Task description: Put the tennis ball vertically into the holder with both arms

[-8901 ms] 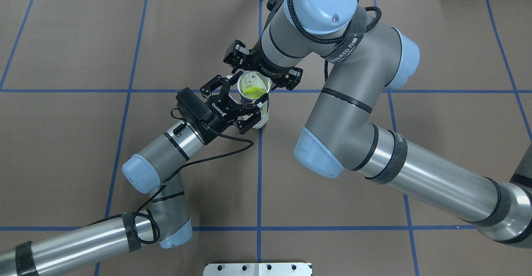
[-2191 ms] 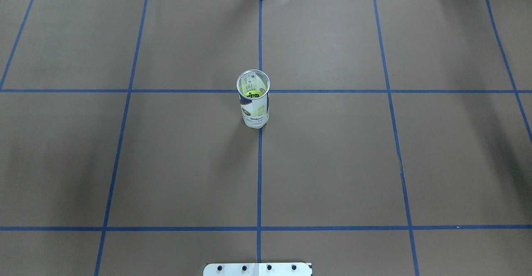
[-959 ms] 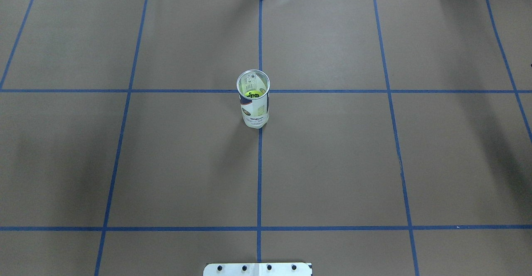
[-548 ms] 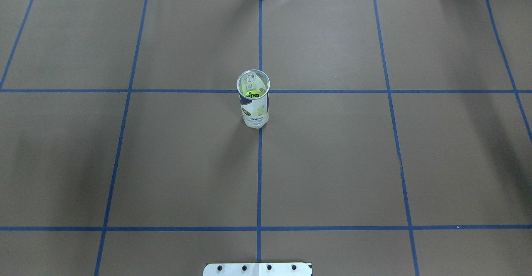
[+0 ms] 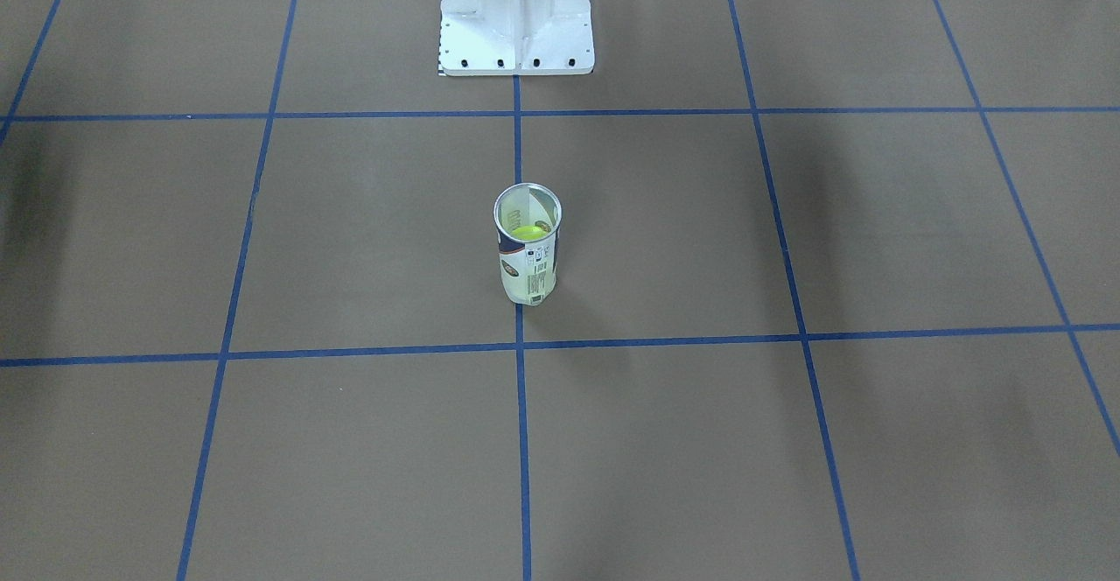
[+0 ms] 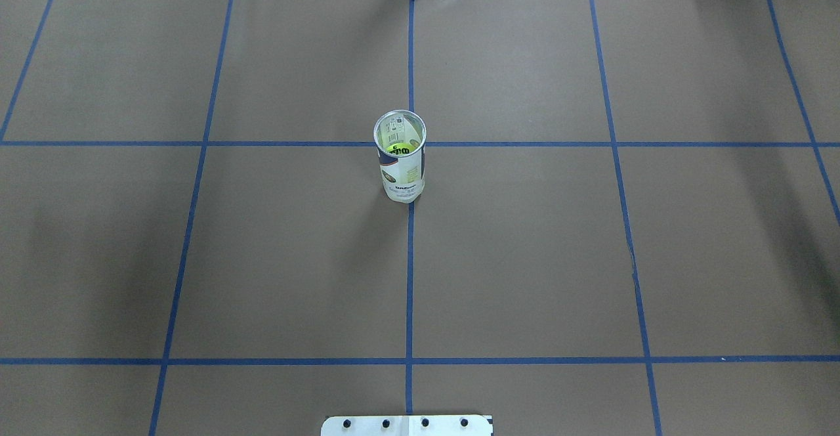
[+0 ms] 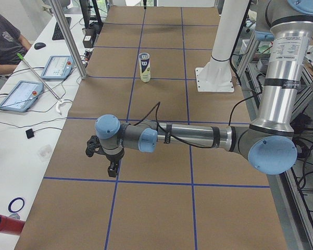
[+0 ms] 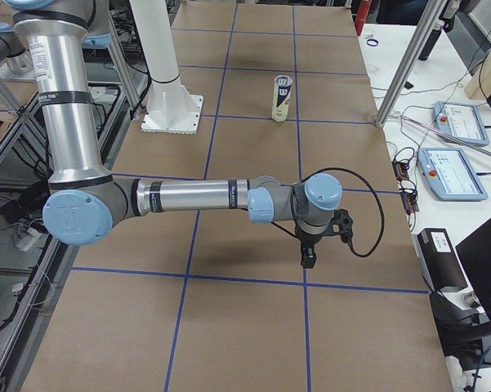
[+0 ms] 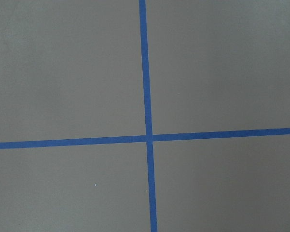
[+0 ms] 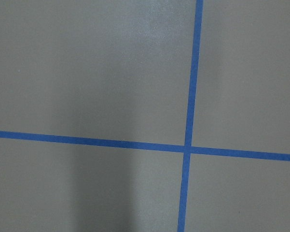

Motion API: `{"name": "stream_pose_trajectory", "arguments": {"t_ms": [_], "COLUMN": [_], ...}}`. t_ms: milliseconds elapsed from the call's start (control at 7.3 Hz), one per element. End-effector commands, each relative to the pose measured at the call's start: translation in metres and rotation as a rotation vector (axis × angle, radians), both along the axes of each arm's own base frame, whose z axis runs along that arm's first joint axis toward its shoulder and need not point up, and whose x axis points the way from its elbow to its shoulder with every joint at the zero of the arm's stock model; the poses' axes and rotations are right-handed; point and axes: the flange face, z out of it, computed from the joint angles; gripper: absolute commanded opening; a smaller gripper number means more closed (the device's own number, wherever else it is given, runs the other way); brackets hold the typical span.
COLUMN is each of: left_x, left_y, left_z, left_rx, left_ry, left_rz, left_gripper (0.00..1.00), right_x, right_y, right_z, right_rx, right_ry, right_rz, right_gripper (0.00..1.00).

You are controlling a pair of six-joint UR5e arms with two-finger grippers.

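Note:
The holder, a clear can with a white and navy label, stands upright alone at the table's middle, open mouth up. A yellow-green tennis ball lies inside it, also seen in the front view. Both arms are far from it. The left gripper hangs over the table near its left end, seen only in the left side view. The right gripper hangs near the right end, seen in the right side view, its tip also at the top of the left side view. Both grippers are open. The wrist views show only brown table with blue tape lines.
The white robot base stands at the table's robot side. Blue tape lines grid the brown surface. Control tablets and an operator are at the white bench beside the table; more tablets show in the right side view.
Both arms, earlier at the holder with the left gripper around it, have withdrawn out of the overhead view. The holder stands unmoved with the ball inside. Nothing differs over the last second.

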Motion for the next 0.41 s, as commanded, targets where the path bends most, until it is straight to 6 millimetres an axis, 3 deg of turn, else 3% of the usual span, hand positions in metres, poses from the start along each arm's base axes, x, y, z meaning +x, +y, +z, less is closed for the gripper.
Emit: {"name": "stream_pose_trajectory", "arguments": {"t_ms": [0,274], "left_x": [0.0009,0.0009], "left_y": [-0.0006,-0.0004], "left_z": [-0.004,-0.0009], "left_rx": [0.015,0.009], "left_ry": [0.0,0.0], "left_rz": [0.001,0.001], "left_gripper": [1.0,1.0], "right_x": [0.0005,0.0004], "right_y": [-0.0003,0.0012], "right_z": [-0.0031,-0.0022], "right_rx": [0.005,0.0], "right_ry": [-0.001,-0.003], "right_rz": [0.001,0.002], "right_gripper": [1.0,1.0]}}
